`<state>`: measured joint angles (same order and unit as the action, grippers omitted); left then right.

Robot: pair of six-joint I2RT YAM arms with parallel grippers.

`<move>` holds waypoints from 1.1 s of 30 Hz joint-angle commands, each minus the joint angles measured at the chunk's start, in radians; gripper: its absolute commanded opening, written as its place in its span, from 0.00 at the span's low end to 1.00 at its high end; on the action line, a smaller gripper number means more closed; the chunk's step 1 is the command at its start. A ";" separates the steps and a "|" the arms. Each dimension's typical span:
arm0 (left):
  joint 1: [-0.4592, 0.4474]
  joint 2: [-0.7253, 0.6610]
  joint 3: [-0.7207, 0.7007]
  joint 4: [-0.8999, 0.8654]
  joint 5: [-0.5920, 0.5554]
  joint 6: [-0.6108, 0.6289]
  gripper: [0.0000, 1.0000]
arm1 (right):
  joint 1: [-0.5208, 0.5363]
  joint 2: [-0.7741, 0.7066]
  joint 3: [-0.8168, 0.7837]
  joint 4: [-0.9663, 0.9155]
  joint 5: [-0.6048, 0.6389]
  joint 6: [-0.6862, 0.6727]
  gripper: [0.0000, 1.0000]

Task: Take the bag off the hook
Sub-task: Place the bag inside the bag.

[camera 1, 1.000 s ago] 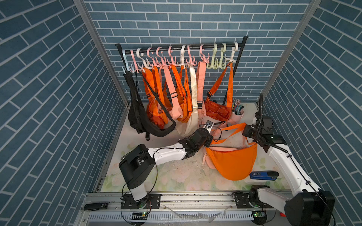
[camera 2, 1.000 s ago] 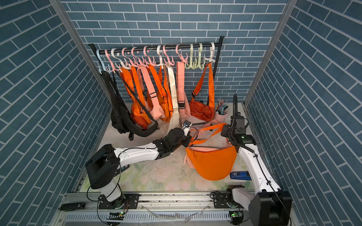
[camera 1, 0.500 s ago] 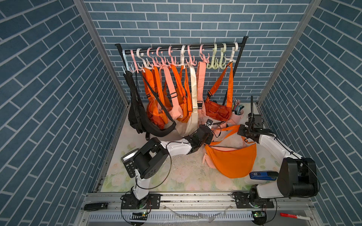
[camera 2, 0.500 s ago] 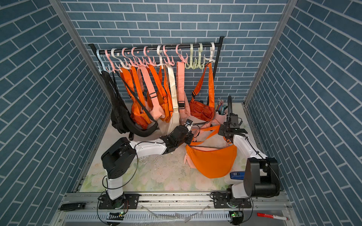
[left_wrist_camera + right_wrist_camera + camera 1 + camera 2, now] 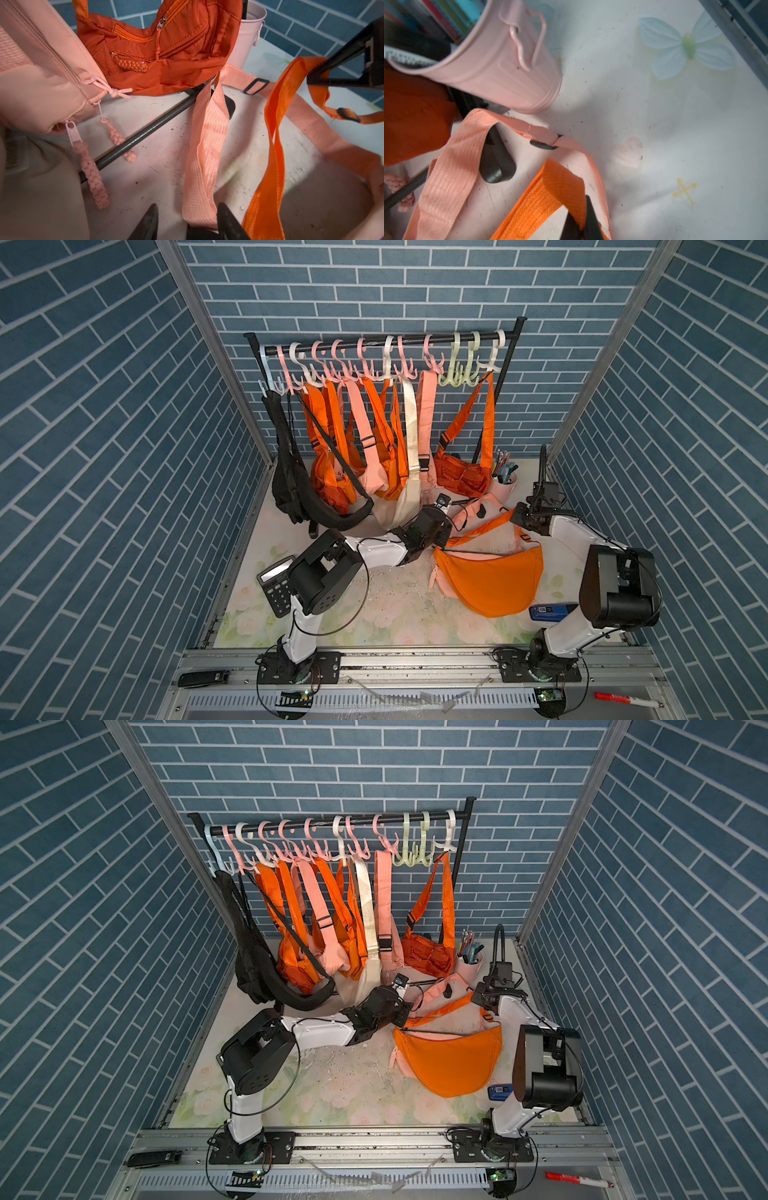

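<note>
An orange bag (image 5: 490, 580) (image 5: 449, 1060) lies flat on the table, on top of a pink bag (image 5: 440, 587). Its orange strap (image 5: 542, 199) (image 5: 276, 124) rises to my right gripper (image 5: 579, 209) (image 5: 517, 516), which is shut on it. My left gripper (image 5: 188, 207) (image 5: 451, 526) is open. The pink strap (image 5: 205, 145) runs loosely between its fingers, resting against one. Behind them is the rack of hooks (image 5: 386, 364), with several orange, pink, cream and black bags hanging from it.
A pink bucket of pens (image 5: 505, 481) (image 5: 500, 68) stands by the rack's right leg. The rack's dark foot bar (image 5: 145, 135) crosses the table under the straps. A calculator (image 5: 276, 585) lies front left and a blue object (image 5: 548, 610) front right. Brick walls enclose three sides.
My left gripper has opened and let go of the pink strap. Both arms have folded, their elbows farther from the front. The right gripper still holds the orange strap.
</note>
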<state>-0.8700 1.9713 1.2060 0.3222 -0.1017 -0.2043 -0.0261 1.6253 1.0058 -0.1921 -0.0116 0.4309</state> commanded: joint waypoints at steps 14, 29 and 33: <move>0.005 -0.123 -0.072 0.083 -0.003 -0.002 0.97 | -0.035 0.166 0.141 0.056 -0.199 0.093 0.36; 0.013 -0.474 -0.086 -0.132 -0.052 0.078 0.99 | -0.037 -0.107 0.141 -0.092 -0.192 0.039 0.64; 0.018 -0.548 -0.079 -0.189 -0.057 0.095 0.99 | -0.036 -0.210 0.140 -0.124 -0.199 0.031 0.67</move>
<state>-0.8616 1.4685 1.1053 0.2268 -0.1421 -0.1425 -0.0601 1.4788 1.1271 -0.2543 -0.2066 0.4927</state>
